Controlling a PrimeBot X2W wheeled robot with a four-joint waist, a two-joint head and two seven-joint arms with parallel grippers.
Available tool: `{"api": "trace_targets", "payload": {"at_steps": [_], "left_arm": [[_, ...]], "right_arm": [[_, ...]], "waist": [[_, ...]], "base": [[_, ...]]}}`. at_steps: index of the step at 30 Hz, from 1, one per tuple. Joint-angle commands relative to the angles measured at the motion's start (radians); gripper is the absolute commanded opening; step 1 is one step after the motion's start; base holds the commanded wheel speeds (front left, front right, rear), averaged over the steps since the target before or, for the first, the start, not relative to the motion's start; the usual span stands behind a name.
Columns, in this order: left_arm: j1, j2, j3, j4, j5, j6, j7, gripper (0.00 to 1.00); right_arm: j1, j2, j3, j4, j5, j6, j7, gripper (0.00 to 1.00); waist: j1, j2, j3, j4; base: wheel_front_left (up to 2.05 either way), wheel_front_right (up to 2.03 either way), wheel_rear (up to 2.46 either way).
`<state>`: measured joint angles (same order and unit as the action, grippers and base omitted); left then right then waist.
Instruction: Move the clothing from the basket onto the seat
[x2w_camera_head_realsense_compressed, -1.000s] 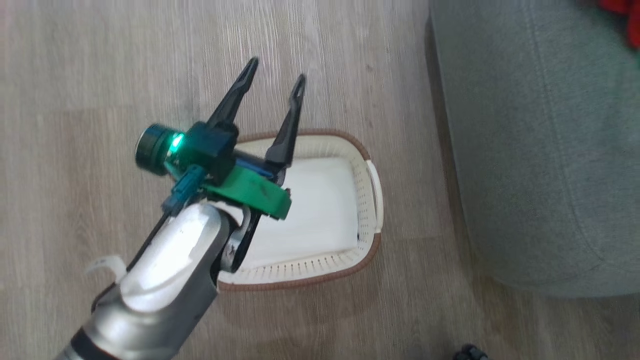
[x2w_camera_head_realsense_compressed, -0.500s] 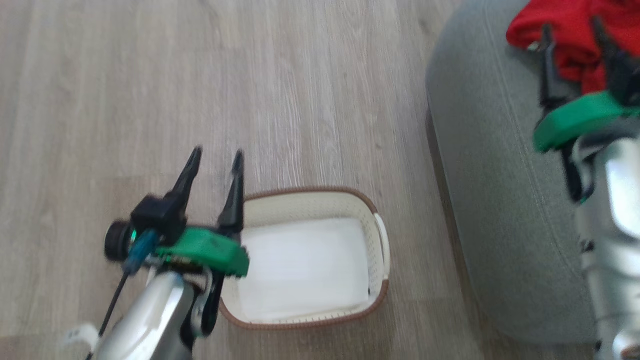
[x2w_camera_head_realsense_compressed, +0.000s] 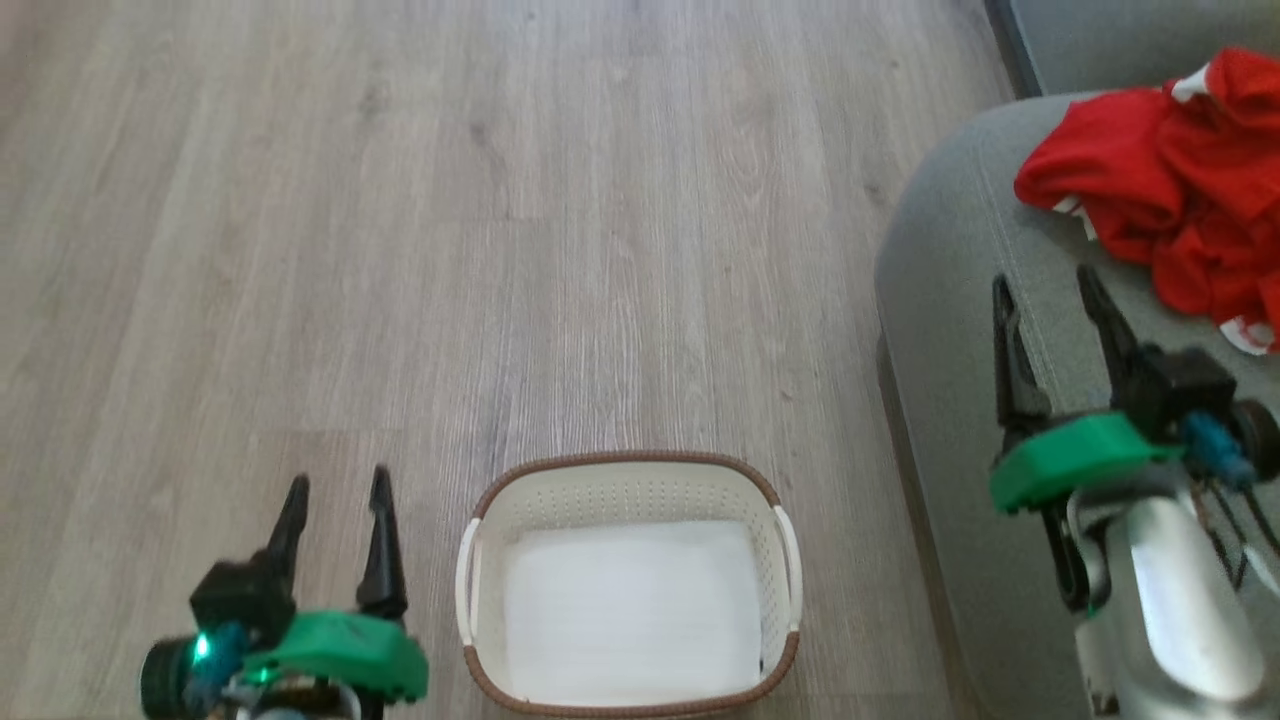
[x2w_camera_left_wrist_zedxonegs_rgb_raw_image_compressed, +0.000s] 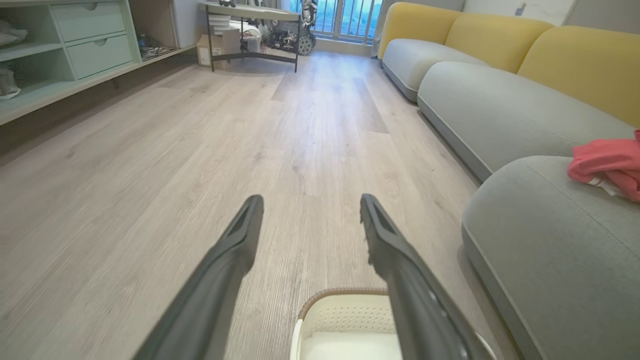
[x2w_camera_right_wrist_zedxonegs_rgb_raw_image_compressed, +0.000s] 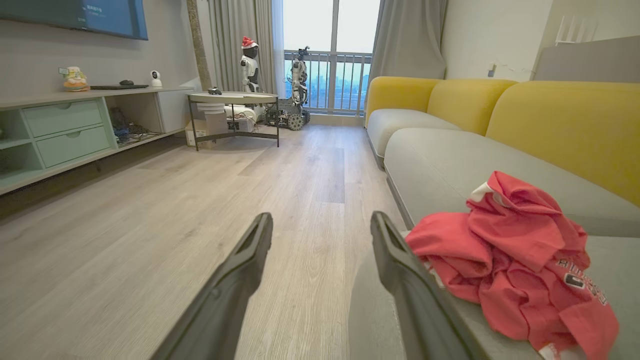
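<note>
Red clothing (x2w_camera_head_realsense_compressed: 1170, 190), crumpled heap, white trim showing, lies on the seat (x2w_camera_head_realsense_compressed: 960, 330) just ahead and right of the right gripper (x2w_camera_head_realsense_compressed: 1042, 280), not touching it. Right gripper: fingers apart, nothing held, above seat's near edge. Basket (x2w_camera_head_realsense_compressed: 630, 495) on wood floor (x2w_camera_head_realsense_compressed: 500, 250), well left of right gripper, just right of left gripper (x2w_camera_head_realsense_compressed: 339, 480); white bottom bare. Left gripper: fingers apart, nothing between them, over floor.

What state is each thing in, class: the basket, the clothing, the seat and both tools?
basket: upright on the floor, empty.
clothing: crumpled in a heap on the seat.
seat: carrying the clothing.
left tool: open, empty.
right tool: open, empty.
</note>
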<state>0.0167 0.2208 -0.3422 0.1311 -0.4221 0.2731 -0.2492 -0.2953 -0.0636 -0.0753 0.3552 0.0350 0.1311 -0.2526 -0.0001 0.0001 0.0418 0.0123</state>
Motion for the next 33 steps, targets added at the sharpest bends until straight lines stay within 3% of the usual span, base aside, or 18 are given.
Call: {"api": "trace_targets", "payload": {"at_steps": [1, 14, 33], "left_arm": [[-0.016, 0.007, 0.050, -0.038, 0.011, 0.000, -0.013, 1.00], [0.088, -0.041, 0.121, -0.048, 0.060, -0.041, -0.013, 1.00], [0.098, -0.085, 0.174, -0.005, 0.101, -0.106, -0.013, 1.00]], "right_arm": [[-0.004, 0.010, 0.015, -0.044, -0.001, 0.000, -0.009, 1.00], [0.208, 0.013, 0.083, -0.119, 0.141, 0.000, -0.009, 1.00], [0.268, 0.013, 0.101, -0.099, 0.144, 0.000, -0.009, 1.00]], "waist": [[0.0001, -0.0001, -0.019, 0.008], [0.0001, -0.0001, -0.069, 0.032], [0.0001, -0.0001, -0.096, 0.040]], "base": [[0.00, 0.00, 0.00], [0.00, 0.00, 0.00], [0.00, 0.00, 0.00]]}}
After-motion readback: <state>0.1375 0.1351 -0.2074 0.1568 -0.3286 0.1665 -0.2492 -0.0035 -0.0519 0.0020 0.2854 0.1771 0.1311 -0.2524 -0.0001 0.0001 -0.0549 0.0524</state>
